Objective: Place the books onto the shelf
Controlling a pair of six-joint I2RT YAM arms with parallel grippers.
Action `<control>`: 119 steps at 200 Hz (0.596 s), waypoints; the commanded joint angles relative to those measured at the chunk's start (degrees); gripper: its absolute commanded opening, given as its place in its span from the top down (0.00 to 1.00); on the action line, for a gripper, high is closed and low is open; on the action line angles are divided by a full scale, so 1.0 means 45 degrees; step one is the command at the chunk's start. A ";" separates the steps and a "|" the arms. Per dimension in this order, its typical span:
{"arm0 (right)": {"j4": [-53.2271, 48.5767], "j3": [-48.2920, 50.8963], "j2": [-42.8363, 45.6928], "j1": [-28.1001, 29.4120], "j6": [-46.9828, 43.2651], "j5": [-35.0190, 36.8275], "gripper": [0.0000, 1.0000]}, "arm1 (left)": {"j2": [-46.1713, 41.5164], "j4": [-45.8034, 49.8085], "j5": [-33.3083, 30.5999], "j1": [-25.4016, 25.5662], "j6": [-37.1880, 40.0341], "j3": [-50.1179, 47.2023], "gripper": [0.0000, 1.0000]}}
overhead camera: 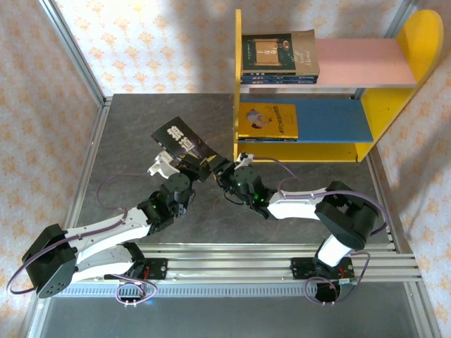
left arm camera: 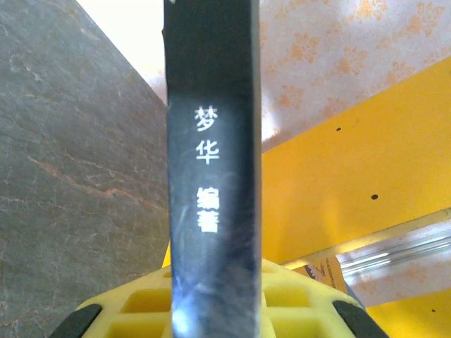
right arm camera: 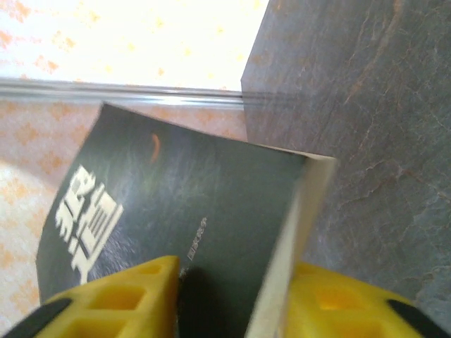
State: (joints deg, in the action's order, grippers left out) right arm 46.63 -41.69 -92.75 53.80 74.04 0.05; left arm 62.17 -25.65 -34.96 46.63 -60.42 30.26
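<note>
Both arms are at the black book [overhead camera: 182, 139], tilted at centre frame: the left gripper [overhead camera: 184, 163] is clamped on its lower edge and the right gripper [overhead camera: 220, 167] is closing on its right corner. The shelf [overhead camera: 237, 70], upper right, holds other books [overhead camera: 278, 56]

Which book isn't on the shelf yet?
The black book, held up by the left gripper. The other books already lie on the pink board and blue board of the shelf.
</note>
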 commanded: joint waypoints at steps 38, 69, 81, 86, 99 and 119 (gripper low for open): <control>-0.0642 0.0273 0.0700 0.0072 -0.0741 0.0270 0.89 | 0.0031 -0.1096 -0.0649 0.0292 -0.0270 0.0251 0.95; -0.1027 0.0998 0.1420 -0.0056 -0.1020 0.0440 0.94 | -0.0170 0.0016 -0.0933 0.0293 -0.0342 0.0473 0.62; -0.1126 0.1260 0.1712 -0.0138 -0.1295 0.0252 0.95 | -0.0323 0.0228 -0.1081 0.0292 -0.0296 0.0454 0.52; -0.1198 0.1328 0.1852 -0.0177 -0.1558 0.0052 0.95 | -0.0418 0.0300 -0.1151 0.0287 -0.0220 0.0434 0.50; -0.2054 0.1420 0.2312 -0.0248 -0.2081 -0.0452 0.96 | -0.0774 0.0690 -0.1438 0.0285 0.0137 0.0443 0.46; -0.3089 0.1951 0.3163 -0.0251 -0.2774 -0.1067 0.97 | -0.1591 0.1620 -0.2057 0.0277 0.0923 0.0563 0.43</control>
State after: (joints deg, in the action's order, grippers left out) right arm 39.53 -35.31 -83.59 52.56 68.05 -0.38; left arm 59.90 -21.37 -37.85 47.64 -60.77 30.33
